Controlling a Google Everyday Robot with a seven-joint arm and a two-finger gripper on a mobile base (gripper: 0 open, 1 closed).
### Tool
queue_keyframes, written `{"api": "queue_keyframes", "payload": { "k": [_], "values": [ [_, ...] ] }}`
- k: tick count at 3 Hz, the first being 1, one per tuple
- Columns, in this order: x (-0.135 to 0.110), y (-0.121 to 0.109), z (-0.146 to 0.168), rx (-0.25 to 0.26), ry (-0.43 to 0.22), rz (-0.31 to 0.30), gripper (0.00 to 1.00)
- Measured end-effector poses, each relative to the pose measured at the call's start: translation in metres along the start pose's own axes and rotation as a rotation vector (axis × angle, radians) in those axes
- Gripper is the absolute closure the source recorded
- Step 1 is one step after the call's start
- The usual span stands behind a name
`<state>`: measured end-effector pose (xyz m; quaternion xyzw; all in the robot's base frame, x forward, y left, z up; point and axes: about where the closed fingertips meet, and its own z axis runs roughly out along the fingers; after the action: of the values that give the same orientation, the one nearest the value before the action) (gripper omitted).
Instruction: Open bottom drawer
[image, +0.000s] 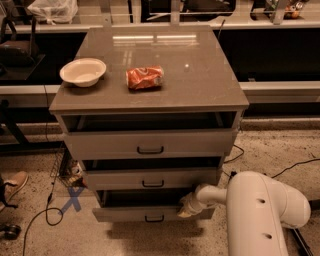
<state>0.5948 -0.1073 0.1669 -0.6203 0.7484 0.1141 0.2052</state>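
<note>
**A:** So where is the gripper (187, 206) working?

**B:** Low down, at the right end of the bottom drawer (125, 214). It is up against the top edge of the front, well to the right of the small black handle (154, 218). The white arm (265, 210) reaches in from the near right.

**A:** Clenched or released?

**B:** I cannot tell. It shows only as a pale lump against the drawer front.

**A:** Why there, and not on the handle?

**B:** My guess is that catching the front by its end lets the arm draw it toward the near side while the robot stays to one side of the drawer's path.

**A:** And the drawer itself?

**B:** It sticks out nearer than the two above, with a dark gap behind its front. I'd judge it partly open, with some travel left.

**A:** What else is around?

**B:** The middle drawer (150, 178) and top drawer (150, 144) are each ajar too. On the cabinet top (200, 80) a white bowl (83, 71) sits at the left, with a red can (145, 77) lying on its side just right of it. Neither matters to the pull.

**A:** Anything in the way?

**B:** On the floor to the left lie a blue tape cross (73, 198) and a black cable (47, 212), both clear of the drawer. The nearest obstacle is probably the robot's own arm at the near right.
</note>
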Motion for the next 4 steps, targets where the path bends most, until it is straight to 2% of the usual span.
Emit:
{"api": "queue_keyframes", "payload": {
  "k": [2,3,4],
  "values": [
    [-0.001,0.004,0.003,-0.007,-0.001,0.0,0.39],
    [-0.001,0.011,0.007,-0.022,0.008,-0.013,0.01],
    [-0.001,0.018,0.009,-0.035,0.018,-0.028,0.0]
  ]
}}
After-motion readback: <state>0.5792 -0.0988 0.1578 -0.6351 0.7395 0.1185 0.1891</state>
